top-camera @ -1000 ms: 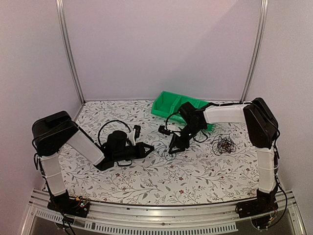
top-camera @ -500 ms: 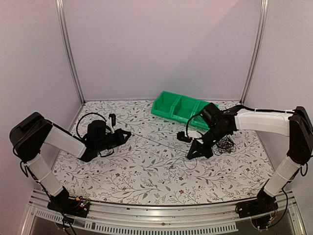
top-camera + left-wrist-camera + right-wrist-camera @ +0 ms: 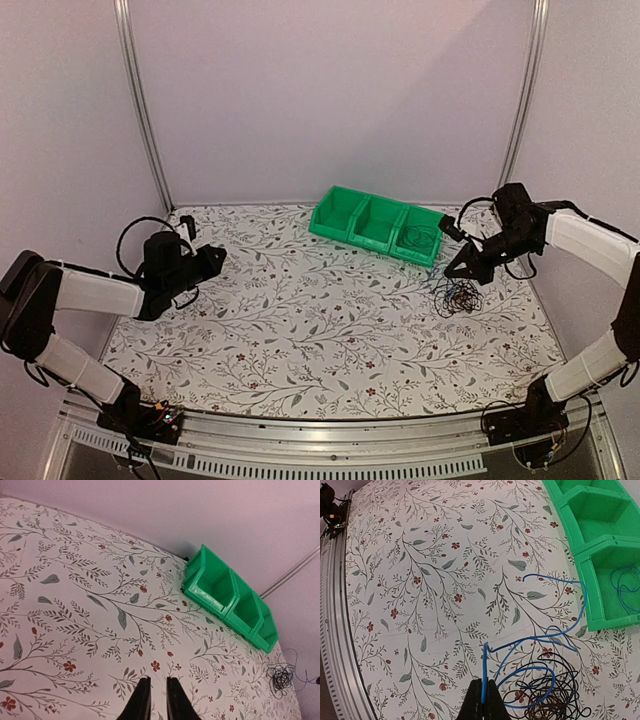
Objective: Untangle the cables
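You're only partway — right end effector (image 3: 483, 694) clamped on the blue cable (image 3: 484, 667), whose loops lie over the black-and-brown tangle (image 3: 545, 692) beside the green bin (image 3: 605, 540); left end effector (image 3: 156, 700) slightly parted, empty.

Thin blue cable (image 3: 483, 675) curls up from a flat black-and-brown tangle (image 3: 555, 690) of cables

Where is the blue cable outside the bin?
Right wrist view: the right end effector pinches the blue cable, which loops over the dark tangle beside the bin.
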